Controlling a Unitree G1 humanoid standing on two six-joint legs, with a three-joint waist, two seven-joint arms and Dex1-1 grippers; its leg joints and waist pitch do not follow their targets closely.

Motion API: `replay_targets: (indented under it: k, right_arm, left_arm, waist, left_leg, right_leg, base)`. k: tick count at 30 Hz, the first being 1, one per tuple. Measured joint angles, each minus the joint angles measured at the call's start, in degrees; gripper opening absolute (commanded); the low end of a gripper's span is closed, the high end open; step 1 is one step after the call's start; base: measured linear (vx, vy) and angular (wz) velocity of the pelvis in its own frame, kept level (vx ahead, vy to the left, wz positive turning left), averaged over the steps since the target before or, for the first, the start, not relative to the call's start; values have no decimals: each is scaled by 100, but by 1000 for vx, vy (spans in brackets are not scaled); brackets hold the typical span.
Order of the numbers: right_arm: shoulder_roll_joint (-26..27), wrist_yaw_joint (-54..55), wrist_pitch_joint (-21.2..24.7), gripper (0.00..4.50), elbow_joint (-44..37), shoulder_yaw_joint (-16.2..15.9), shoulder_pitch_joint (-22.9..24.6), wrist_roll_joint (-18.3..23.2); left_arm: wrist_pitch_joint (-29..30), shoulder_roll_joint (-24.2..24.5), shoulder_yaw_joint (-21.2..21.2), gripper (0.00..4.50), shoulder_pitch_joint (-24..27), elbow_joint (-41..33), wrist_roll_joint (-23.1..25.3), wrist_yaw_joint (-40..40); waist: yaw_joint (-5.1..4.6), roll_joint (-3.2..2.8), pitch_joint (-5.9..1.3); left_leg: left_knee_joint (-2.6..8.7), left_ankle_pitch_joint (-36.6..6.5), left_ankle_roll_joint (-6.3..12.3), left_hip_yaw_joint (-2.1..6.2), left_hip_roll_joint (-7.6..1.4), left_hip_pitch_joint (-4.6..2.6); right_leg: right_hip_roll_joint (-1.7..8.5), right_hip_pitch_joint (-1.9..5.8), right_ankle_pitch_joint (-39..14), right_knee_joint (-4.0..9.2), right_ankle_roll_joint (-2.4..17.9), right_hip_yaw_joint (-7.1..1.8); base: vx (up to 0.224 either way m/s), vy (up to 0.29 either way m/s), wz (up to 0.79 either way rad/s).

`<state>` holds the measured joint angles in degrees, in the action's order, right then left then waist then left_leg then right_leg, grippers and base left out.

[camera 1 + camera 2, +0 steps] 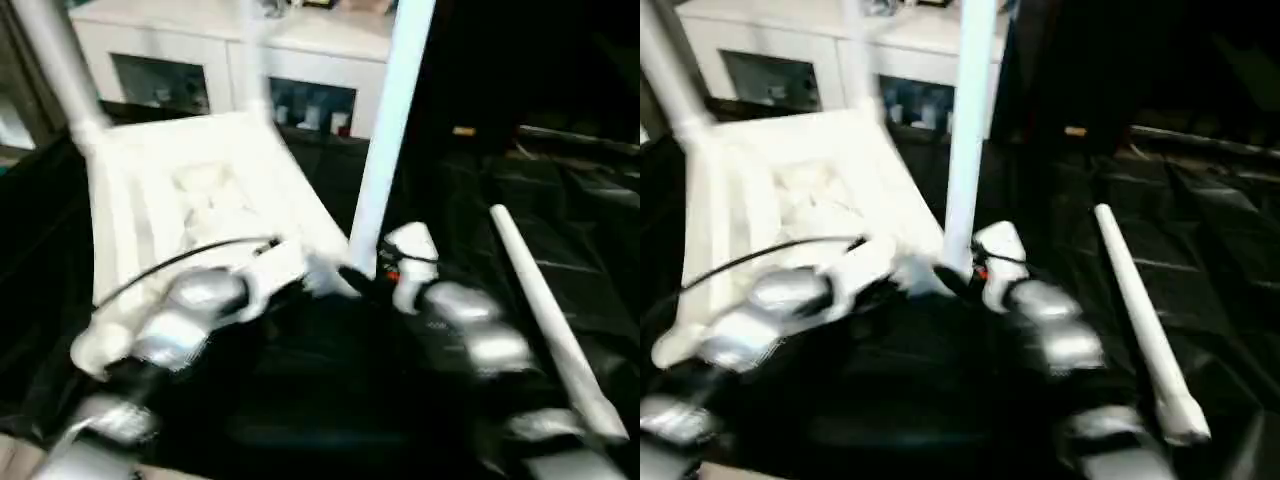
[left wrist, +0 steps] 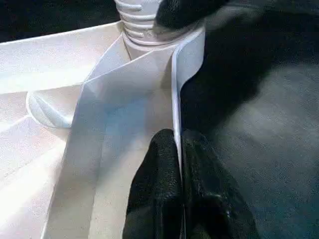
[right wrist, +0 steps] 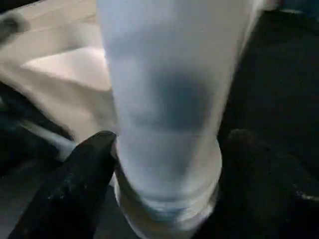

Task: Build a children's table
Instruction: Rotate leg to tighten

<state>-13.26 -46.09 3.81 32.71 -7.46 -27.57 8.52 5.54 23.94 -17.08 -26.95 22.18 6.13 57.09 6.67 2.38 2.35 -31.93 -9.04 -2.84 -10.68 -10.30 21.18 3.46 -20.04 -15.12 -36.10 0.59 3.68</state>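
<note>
Item: children's table top (image 1: 200,200), upside down, centre-left of frame on the black table (image 1: 560,210).

Fitted: two legs, at the top's far corners; third leg upright at centre, threaded base at its corner socket.

Loose: fourth leg (image 1: 545,310), lower right.

Left claw (image 2: 178,169): clenched on the top's rim.

Right claw (image 3: 164,169): grasping the centre leg near its base.

Handling advice: keep the rim pinned, hold the leg plumb, and twist without forcing the thread.

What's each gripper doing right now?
Left gripper: shut on the tabletop's rim.
Right gripper: shut on the upright leg.
</note>
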Motion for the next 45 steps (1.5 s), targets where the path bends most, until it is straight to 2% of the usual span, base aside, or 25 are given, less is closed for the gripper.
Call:
replay_targets:
  k: [5, 10, 12, 20, 21, 28, 32, 36, 39, 43, 45]
  right_arm:
    - [-338, -910, 198, 387, -367, -253, 98, 89]
    - [-524, -1208, 242, 387, -513, -432, 121, 31]
    - [-497, -1184, 247, 358, -510, -432, 122, 26]
    - [-417, -1210, 335, 304, -510, -444, 122, 35]
    - [-417, -1211, 337, 284, -510, -444, 122, 35]
    - [-352, -1145, 263, 272, -445, -419, 140, 35]
    - [-5, -400, 145, 272, -98, -177, 123, 49]
    - [583, 1309, 217, 272, 172, 269, 74, -26]
    - [879, 2143, 359, 272, 239, 471, 11, -70]
    - [1167, 2949, 421, 272, 443, 566, -196, -236]
    - [1228, 3064, 262, 272, 586, 551, -264, -335]
  left_arm:
    - [-48, 266, -15, 0, 233, -356, -227, 565]
    - [-43, 314, -17, 0, 293, -442, -263, 733]
    - [-43, 314, -16, 0, 293, -441, -264, 734]
    - [-40, 317, -13, 0, 293, -443, -264, 741]
    - [-40, 318, -13, 0, 293, -443, -264, 742]
    - [-36, 305, -4, 0, 301, -442, -265, 731]
    - [-15, 102, 23, 0, 174, -198, -104, 337]
    - [351, -502, 7, 0, -230, 344, 188, -429]
    - [618, -817, -14, 0, -413, 579, 264, -803]
    - [854, -1119, -27, 0, -590, 792, 325, -1182]
    - [847, -1129, -25, 0, -619, 833, 329, -1199]
  waist:
    - [9, 6, 4]
    - [-2, 9, 6]
    - [-5, 9, 5]
    - [-5, 9, 6]
    - [-4, 9, 6]
    - [-7, 11, 4]
    - [-35, 11, 3]
    - [-42, -4, -8]
    - [-39, -16, -17]
    - [-28, -21, -21]
    - [-31, -24, -25]
  left_leg:
    - [-6, -5, 6, -1, 0, 10]
    - [-12, -4, 5, -1, -1, 5]
    - [-11, -4, 5, -2, -1, 5]
    - [-14, -4, 5, -1, 0, 6]
    - [-14, -4, 5, -2, -1, 6]
    - [-16, -4, 5, -1, -1, 4]
    - [-21, -3, 3, -2, -2, -13]
    - [-20, 0, -2, -14, 1, -32]
    - [-19, 0, -2, -25, 2, -44]
    - [-8, -1, -2, -43, 11, -57]
    - [3, -1, -2, -53, 21, -63]
  right_leg:
    - [1, -3, -1, 8, 1, 1]
    - [1, 0, 0, 5, 2, 1]
    - [1, 0, 0, 4, 2, 0]
    - [1, 0, 0, 3, 2, 0]
    - [1, 0, 0, 2, 2, 0]
    - [1, 1, 0, -2, 2, 0]
    - [1, 13, 14, -7, 9, -2]
    - [14, 17, 33, -5, 5, -5]
    - [19, 18, 28, -4, -15, -7]
    - [42, 17, 27, -2, -23, -7]
    - [61, 16, 32, -2, -34, -4]
  base:
    - [0, 0, 0]
    - [0, 0, 0]
    - [0, 0, 0]
    - [0, 0, 0]
    - [0, 0, 0]
    - [0, 0, 0]
    - [0, 0, 0]
    - [0, 0, 0]
    - [0, 0, 0]
    - [0, 0, 0]
    - [0, 0, 0]
